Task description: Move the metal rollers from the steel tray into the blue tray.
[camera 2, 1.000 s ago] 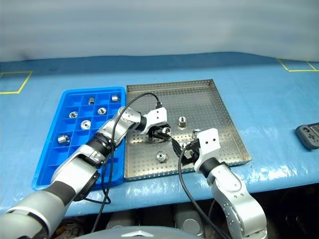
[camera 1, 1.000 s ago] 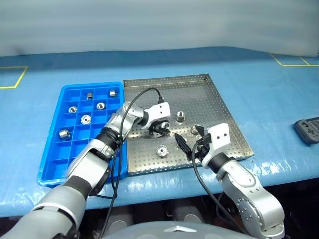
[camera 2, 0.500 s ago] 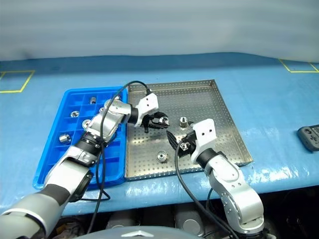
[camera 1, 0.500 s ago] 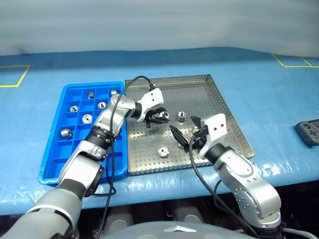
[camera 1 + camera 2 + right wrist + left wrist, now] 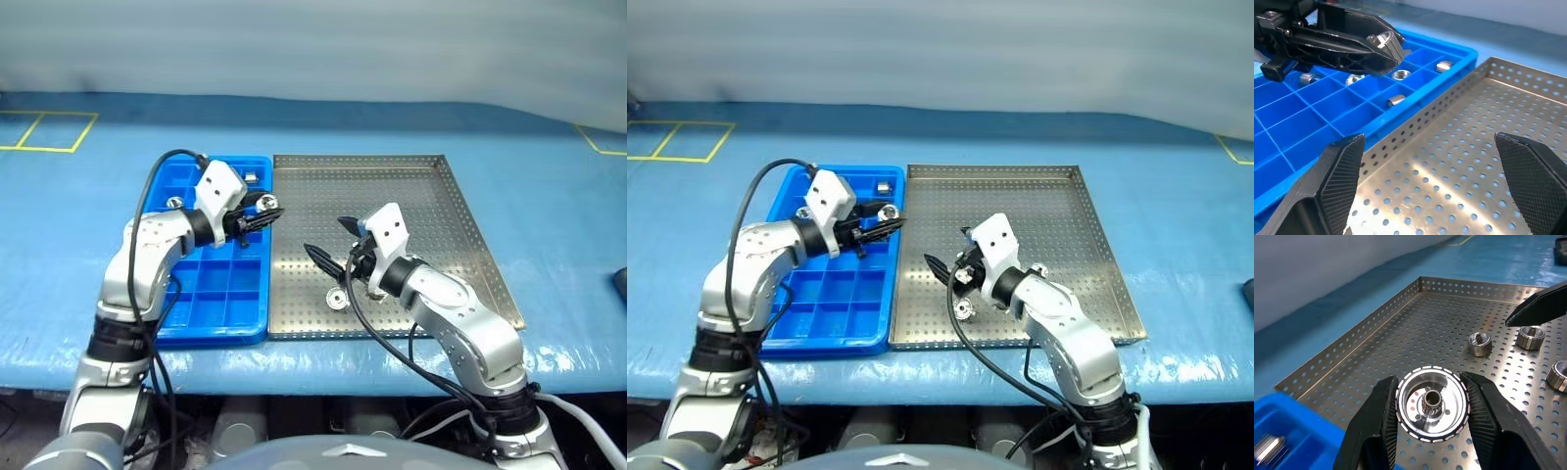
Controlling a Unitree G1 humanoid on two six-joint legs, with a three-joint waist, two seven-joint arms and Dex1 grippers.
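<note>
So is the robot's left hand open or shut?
Shut. In the left wrist view the left hand has both black fingers pressed against a shiny metal roller.

Below the left gripper [image 5: 263,213] lie empty cells of the blue tray [image 5: 220,294]. The right gripper [image 5: 333,243] hangs over bare steel tray [image 5: 441,211], one roller [image 5: 338,300] just beneath.

The two head views look down and forward from above the robot's arms, sharing the blue tray [image 5: 211,294] at 9 o'clock and the steel tray [image 5: 460,225] (nearly identical framing). Each wrist view sits close, looking along its fingers across the steel tray's perforated floor.
</note>
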